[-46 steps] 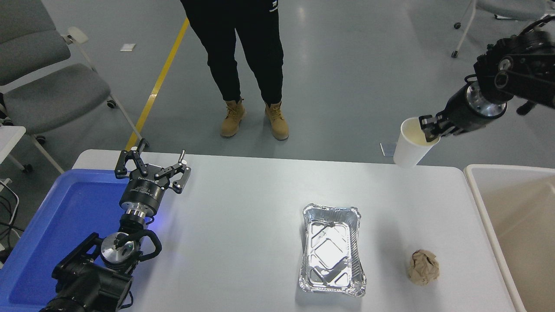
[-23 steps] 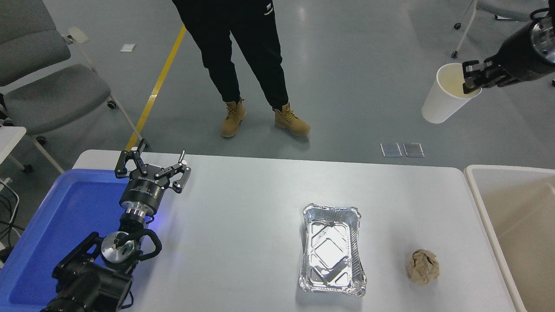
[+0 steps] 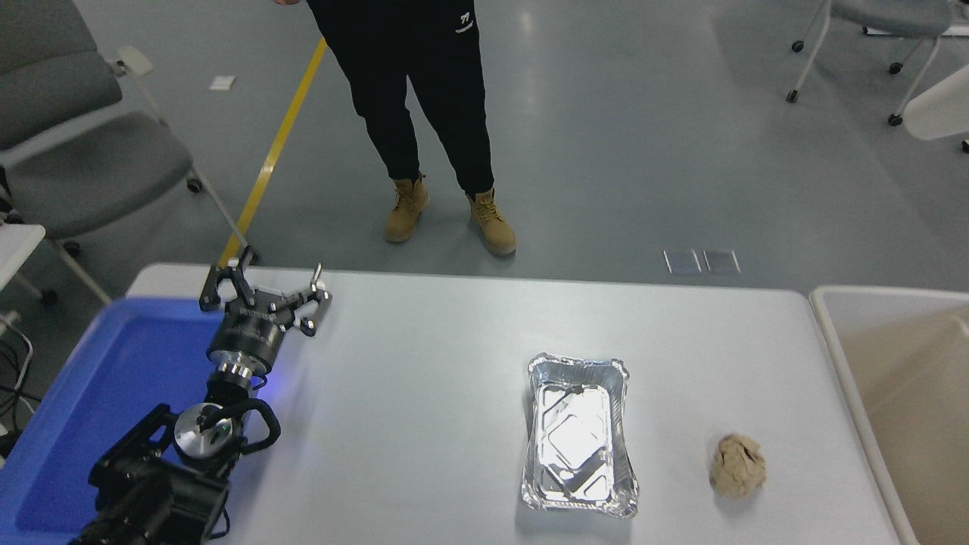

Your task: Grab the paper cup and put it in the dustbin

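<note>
A white paper cup [image 3: 939, 112] shows blurred at the far right edge, high above the floor beyond the table, lying on its side and cut off by the frame. Whatever holds it is out of the picture, and my right arm and gripper do not show. The beige dustbin [image 3: 831, 356] stands against the table's right end, its opening below and nearer than the cup. My left gripper [image 3: 269, 286] is parked open at the table's left, by the corner of the blue tray, with nothing between its fingers.
A foil tray [image 3: 579, 435] lies in the table's middle right, with a crumpled brown paper ball [image 3: 738, 465] to its right. A flat blue tray [image 3: 91, 393] fills the left end. A person [image 3: 424, 91] stands beyond the far edge. Chairs stand on the floor at both sides.
The right arm has carried the cup up and to the right, from just above the table's far right edge until the arm left the picture. The person shifted their feet. The left arm stayed parked.
</note>
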{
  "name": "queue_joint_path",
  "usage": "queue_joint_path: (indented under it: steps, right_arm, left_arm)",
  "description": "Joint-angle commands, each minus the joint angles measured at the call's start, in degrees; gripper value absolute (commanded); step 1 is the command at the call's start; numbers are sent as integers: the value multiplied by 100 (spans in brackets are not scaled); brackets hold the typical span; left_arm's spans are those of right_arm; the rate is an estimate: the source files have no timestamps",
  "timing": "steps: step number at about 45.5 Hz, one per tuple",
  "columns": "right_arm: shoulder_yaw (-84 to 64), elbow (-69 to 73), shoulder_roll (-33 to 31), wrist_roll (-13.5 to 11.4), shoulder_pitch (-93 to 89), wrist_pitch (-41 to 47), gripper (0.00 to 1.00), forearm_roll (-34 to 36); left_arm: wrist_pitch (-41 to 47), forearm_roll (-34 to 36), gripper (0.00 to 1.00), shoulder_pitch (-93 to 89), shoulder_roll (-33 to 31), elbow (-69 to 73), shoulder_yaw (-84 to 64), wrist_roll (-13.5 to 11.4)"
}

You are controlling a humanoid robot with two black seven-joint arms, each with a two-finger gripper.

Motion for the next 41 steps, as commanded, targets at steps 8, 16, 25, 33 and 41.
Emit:
queue_joint_path:
  steps: [8, 16, 25, 33, 41]
  right_arm:
    - [2277, -1432, 411, 56, -3810, -1185, 0, 1775]
    - [3685, -2319, 1369, 65, -5156, -1299, 0, 1775]
    - [3976, -4016, 2714, 126, -5579, -1299, 0, 1784]
    - [4309, -4202, 3101, 135, -5754, -1667, 0, 1784]
    - [4485, -4193, 3470, 214, -5930, -1800, 0, 1784]
  left_arm:
    - [-1, 0, 99, 0, -1, 0, 0, 0]
    - [-1, 0, 99, 0, -1, 0, 0, 0]
    - [-1, 0, 99, 0, -1, 0, 0, 0]
    - [-1, 0, 99, 0, -1, 0, 0, 0]
    - [-1, 0, 99, 0, -1, 0, 0, 0]
